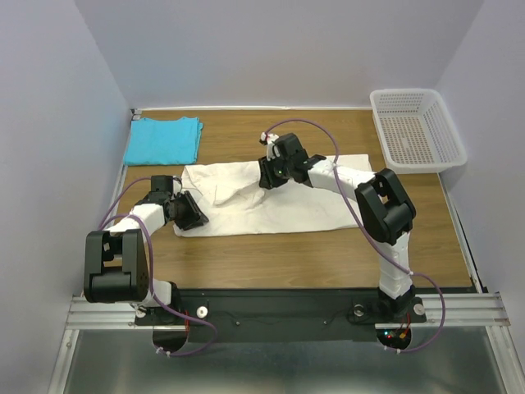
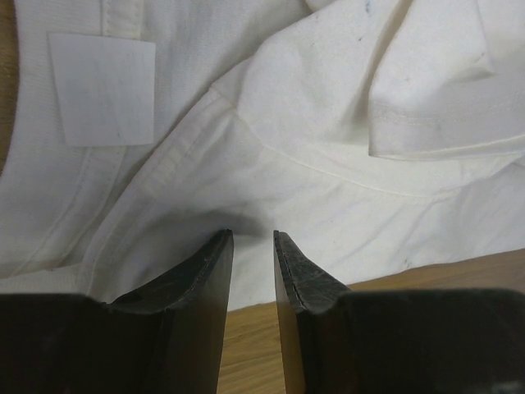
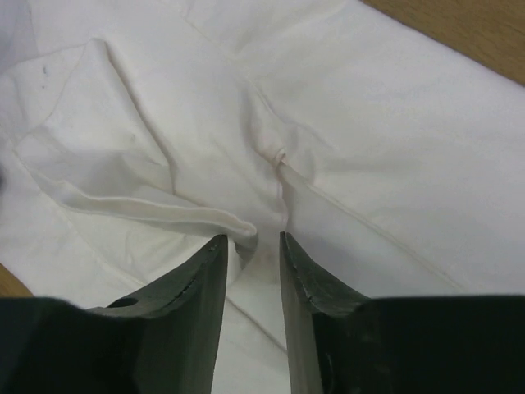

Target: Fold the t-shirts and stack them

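On the middle of the table, the cream-white t-shirt is lying rumpled, awaiting folding; the folded turquoise t-shirt is sitting at ten o'clock. The left gripper, at the cream shirt's eight o'clock edge, and the right gripper, near twelve, are gaping narrowly, holding nothing.

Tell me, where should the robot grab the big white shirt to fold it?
Probably the sleeve hem: it lies doubled into a raised ridge on the white shirt, so it can be pinched. Come straight down from above, where the right gripper hangs open with the ridge at its tips. The flat cloth around offers no such lip.
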Available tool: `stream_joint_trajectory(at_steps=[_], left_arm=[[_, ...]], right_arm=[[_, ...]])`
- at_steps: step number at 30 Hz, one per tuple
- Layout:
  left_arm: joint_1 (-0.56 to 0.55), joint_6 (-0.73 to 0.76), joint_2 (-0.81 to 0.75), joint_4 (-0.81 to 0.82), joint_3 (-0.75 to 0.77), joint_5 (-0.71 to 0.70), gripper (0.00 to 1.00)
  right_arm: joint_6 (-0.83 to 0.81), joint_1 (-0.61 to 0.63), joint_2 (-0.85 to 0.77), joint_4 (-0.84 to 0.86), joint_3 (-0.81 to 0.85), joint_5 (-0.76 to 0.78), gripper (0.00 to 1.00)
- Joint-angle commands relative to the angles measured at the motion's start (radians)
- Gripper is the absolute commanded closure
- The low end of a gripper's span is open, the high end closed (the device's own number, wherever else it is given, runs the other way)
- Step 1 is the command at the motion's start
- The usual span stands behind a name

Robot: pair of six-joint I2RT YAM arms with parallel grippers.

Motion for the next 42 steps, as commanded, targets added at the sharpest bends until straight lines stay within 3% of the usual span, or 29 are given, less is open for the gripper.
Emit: stream_joint_trajectory(at_steps=[1,6,8,12,15,17,21,28,42], left_arm=[[-0.007,0.015,-0.008,-0.001,0.007,0.012,0.62],[-0.005,0.013,-0.012,-0.001,0.008,0.012,0.62],[-0.007,0.013,-0.008,0.0,0.008,0.01,0.62],[-0.007,0.015,-0.007,0.002,0.007,0.013,0.62],[-0.005,0.015,-0.007,0.002,0.007,0.015,0.62],[-0.007,0.015,-0.008,0.0,0.01,0.015,0.62],[-0.007,0.015,-0.013,0.002,0.007,0.015,0.62],[-0.01,0.015,-0.012,0.004,0.007,0.018,0.62],[-0.013,0.015,-0.013,0.007,0.005,0.02,0.62]], right_arm=[[-0.024,-0.011,-0.053,0.012,0.018,0.021,0.6],[-0.096,-0.011,-0.054,-0.007,0.096,0.015,0.55],[-0.202,-0.011,-0.062,-0.019,0.135,-0.06,0.54],[-0.47,-0.005,-0.102,-0.059,0.152,-0.4,0.45],[-0.726,0.034,-0.082,-0.226,0.23,-0.548,0.4],[-0.895,0.104,-0.024,-0.376,0.308,-0.51,0.4],[-1.038,0.215,0.034,-0.387,0.326,-0.317,0.4],[-1.093,0.261,0.174,-0.386,0.462,-0.117,0.4],[-1.075,0.271,0.257,-0.341,0.508,0.016,0.46]])
